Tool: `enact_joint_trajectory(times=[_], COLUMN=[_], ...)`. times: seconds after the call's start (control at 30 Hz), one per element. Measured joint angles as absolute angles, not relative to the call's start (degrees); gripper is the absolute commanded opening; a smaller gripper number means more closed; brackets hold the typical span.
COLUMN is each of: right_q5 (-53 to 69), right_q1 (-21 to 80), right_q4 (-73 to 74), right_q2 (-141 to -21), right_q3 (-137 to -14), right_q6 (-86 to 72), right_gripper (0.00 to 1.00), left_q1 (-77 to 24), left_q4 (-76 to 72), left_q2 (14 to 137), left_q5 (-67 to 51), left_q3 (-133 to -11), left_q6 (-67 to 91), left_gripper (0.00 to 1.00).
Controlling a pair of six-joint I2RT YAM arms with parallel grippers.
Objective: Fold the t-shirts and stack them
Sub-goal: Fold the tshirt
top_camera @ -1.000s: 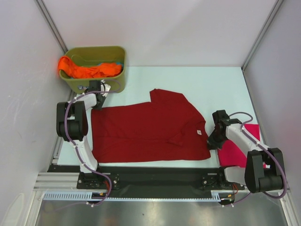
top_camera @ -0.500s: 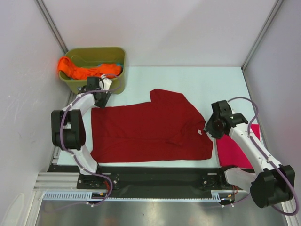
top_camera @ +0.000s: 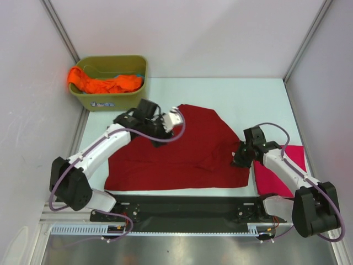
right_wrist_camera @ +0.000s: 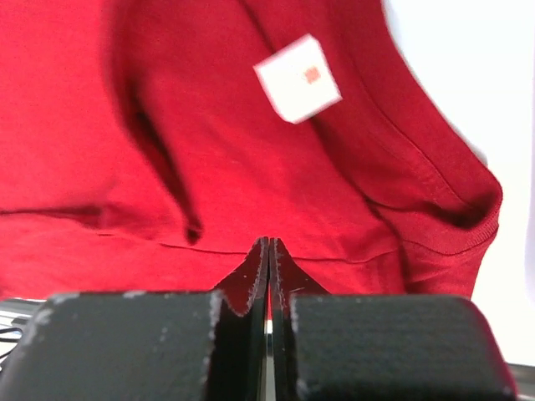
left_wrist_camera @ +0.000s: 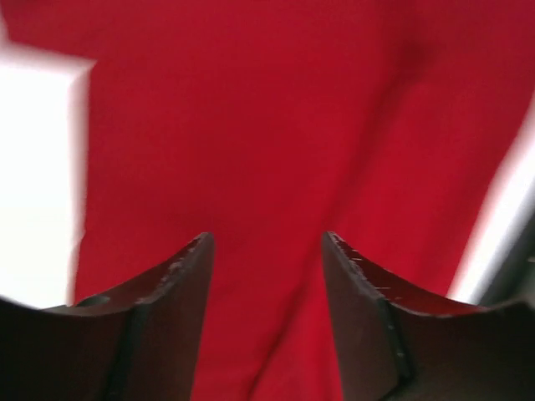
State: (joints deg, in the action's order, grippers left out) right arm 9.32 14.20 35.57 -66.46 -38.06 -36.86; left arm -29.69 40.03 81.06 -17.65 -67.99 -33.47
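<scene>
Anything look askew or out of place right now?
The dark red t-shirt lies rumpled, creased near its collar on the right, its left edge slanted. The orange t-shirt spills over the left rim of the tub.

Plain dark red t-shirt (top_camera: pixel 187 157), white neck label (right_wrist_camera: pixel 298 78) with small red mark, plain magenta-pink t-shirt (top_camera: pixel 267 185), vivid orange t-shirt (top_camera: pixel 102 84), olive-green tub (top_camera: pixel 118 99), pale mint desk (top_camera: pixel 248 99), black left gripper (left_wrist_camera: pixel 267 251), black right gripper (right_wrist_camera: pixel 268 244), white arm links (top_camera: pixel 105 144) with black joints.
</scene>
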Motion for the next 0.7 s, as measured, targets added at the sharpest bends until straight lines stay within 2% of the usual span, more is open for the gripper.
enact_joint_trajectory(times=[0.17, 0.4, 0.5, 0.7], right_q5=[12.29, 13.85, 13.78, 12.29], right_q1=[12.64, 12.10, 11.88, 11.88], right_q4=[33.12, 29.02, 28.71, 28.86], right_q2=[-66.94, -67.00, -65.84, -60.49], right_q3=[-32.34, -27.62, -26.83, -24.05], right_q6=[-37.67, -41.10, -42.54, -44.75], right_gripper=[0.00, 0.00, 0.00, 0.00], left_q1=[-43.64, -58.24, -61.63, -62.35], left_q4=[42.04, 36.25, 32.77, 25.34], left_q2=[88.40, 100.66, 104.86, 109.12], left_q5=[-23.33, -26.98, -27.27, -22.72], left_q3=[-72.88, -75.07, -75.59, -76.01], left_q6=[-34.11, -33.30, -31.90, -30.20], left_gripper=[0.51, 0.45, 0.46, 0.47])
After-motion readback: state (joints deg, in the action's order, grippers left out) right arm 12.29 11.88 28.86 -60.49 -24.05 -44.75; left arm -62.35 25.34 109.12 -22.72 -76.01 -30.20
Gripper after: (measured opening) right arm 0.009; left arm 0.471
